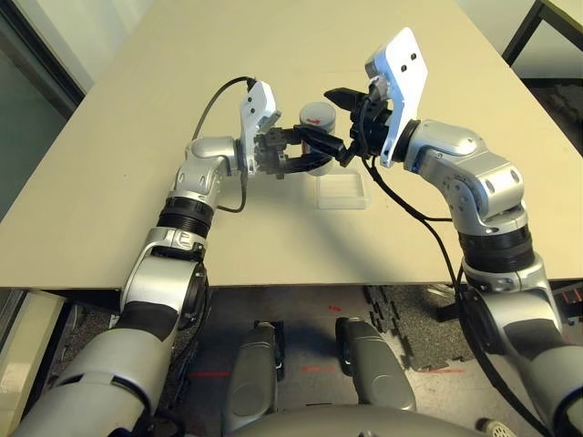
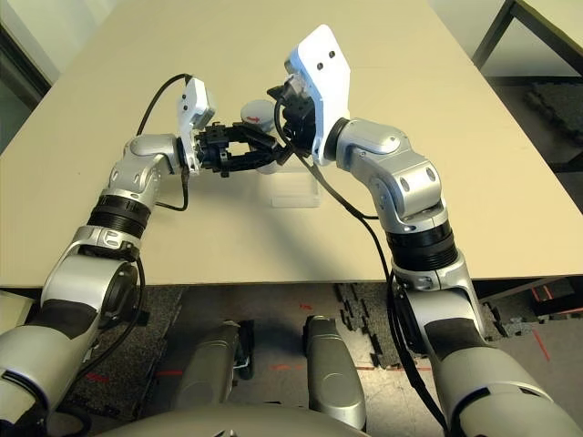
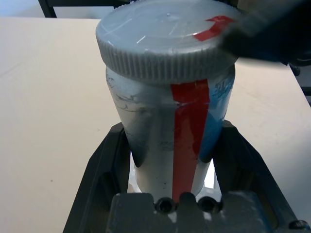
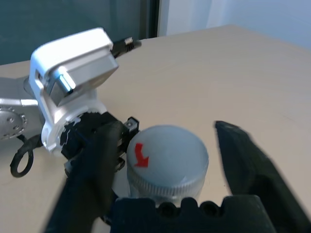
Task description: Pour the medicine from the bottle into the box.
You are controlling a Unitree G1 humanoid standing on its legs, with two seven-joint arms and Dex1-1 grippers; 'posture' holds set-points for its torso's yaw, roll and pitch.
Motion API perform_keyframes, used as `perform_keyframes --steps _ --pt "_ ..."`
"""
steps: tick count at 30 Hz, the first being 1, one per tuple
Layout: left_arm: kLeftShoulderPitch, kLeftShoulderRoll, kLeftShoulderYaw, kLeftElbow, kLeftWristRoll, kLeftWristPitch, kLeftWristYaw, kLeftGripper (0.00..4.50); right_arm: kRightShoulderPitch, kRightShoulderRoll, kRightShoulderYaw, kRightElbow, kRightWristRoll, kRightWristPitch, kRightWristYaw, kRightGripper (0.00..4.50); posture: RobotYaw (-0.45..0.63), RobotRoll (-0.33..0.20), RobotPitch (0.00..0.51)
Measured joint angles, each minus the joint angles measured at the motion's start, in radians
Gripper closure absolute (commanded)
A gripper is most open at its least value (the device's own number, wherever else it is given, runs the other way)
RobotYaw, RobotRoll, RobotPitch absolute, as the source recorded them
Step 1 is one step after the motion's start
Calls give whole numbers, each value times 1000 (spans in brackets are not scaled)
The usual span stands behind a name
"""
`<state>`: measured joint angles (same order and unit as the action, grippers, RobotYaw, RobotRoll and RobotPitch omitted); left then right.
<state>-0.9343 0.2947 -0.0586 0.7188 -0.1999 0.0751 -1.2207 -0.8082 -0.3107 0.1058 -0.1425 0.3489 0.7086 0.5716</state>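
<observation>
The small silvery-grey cylindrical bottle (image 3: 170,141), marked with a strip of red tape down its side and topped by a round ribbed grey cap (image 4: 165,162), is held upright above the pale beige tabletop (image 1: 137,164), with the left gripper (image 1: 305,153) clamped across its body from the side. That sideways grip low on the body leaves the cap clear from above and braces the bottle against twisting, which looks like the reason for it. The right gripper (image 4: 167,165) reaches in from the other side at cap height, its two black fingers (image 4: 95,165) standing apart on either side of the cap; the wrist view shows a gap between the far finger and the cap's rim, so the jaws are not clamped on it yet, and whether the near finger touches the cap I cannot tell. The red arrow on top of the cap faces this gripper's camera. Judging from this, the step in hand is unscrewing: one arm steadies, the other is set to grip and turn. The small shallow square box of clear plastic (image 1: 342,192) sits on the table just in front of and below the bottle, slightly toward the right arm's side, so that once the cap is off the left arm need only tip the bottle a short way to pour. The cap remains on, so pouring cannot begin.
</observation>
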Motion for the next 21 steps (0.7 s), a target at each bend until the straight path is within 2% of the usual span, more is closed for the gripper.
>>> perform_keyframes --steps 7,8,9,13,16,21 --pt "2 0 -1 0 1 0 3 1879 0 -5 0 -3 1 1 3 4463 -189 0 135" --pt "2 0 -1 0 1 0 3 1879 0 -8 0 -4 1 1 3 4500 -188 0 134" --pt "2 1 -1 0 1 0 3 1879 0 -10 0 -5 2 4 5 4340 -188 0 134" --pt "2 1 -1 3 3 0 3 1879 1 -10 0 -10 7 16 13 3096 -188 0 134" --pt "2 2 -1 4 3 -1 2 1879 1 -10 -2 -12 12 22 17 1892 -188 0 136" --pt "2 3 -1 4 3 -8 2 1879 3 -10 -1 -12 14 38 23 184 -188 0 137"
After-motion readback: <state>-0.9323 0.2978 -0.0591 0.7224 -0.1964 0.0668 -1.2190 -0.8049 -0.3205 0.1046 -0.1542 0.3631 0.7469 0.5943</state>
